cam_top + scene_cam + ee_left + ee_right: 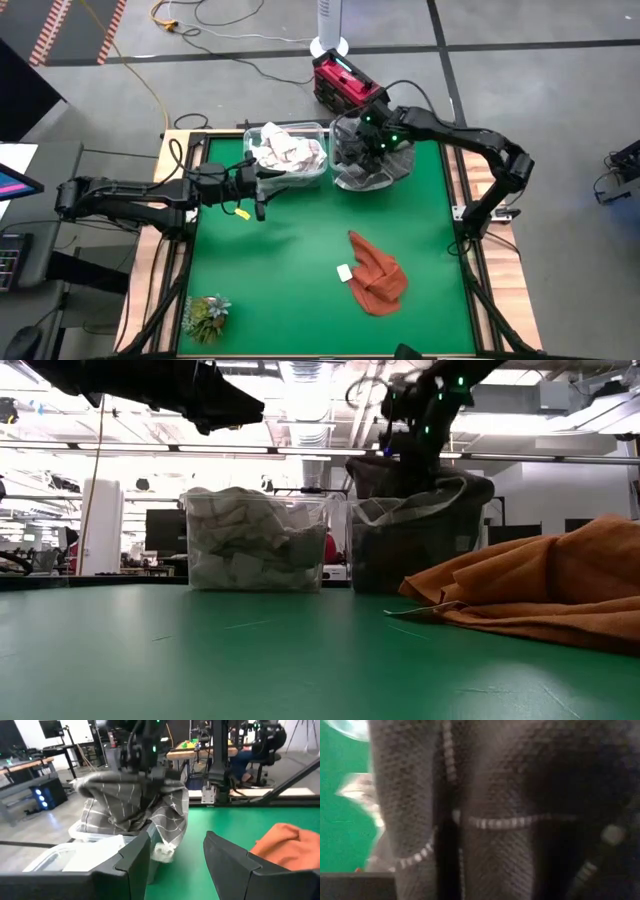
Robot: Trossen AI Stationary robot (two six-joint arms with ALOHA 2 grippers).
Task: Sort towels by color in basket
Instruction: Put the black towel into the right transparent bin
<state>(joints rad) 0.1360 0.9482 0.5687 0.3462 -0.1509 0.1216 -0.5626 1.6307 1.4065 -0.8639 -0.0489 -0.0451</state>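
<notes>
Item: dark grey checked cloth towel (130,802), draped over the right-hand clear plastic bin (372,172), right gripper (362,140) part open at it. Soft, light, limp; best taken at a bunched fold. Left gripper (175,860) spread, empty, beside the white-towel bin (290,155). Rust-orange towel (377,275) lies on the green table (280,290).

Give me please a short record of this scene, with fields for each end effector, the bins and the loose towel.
left end effector: open, empty, beside the bin of white towels
right end effector: over the second bin, at a dark grey checked towel; grip unclear
second bin content: dark grey towels, one draped over the rim
loose towel: rust orange towel on the green table
plant: near corner of the table, untouched
</notes>
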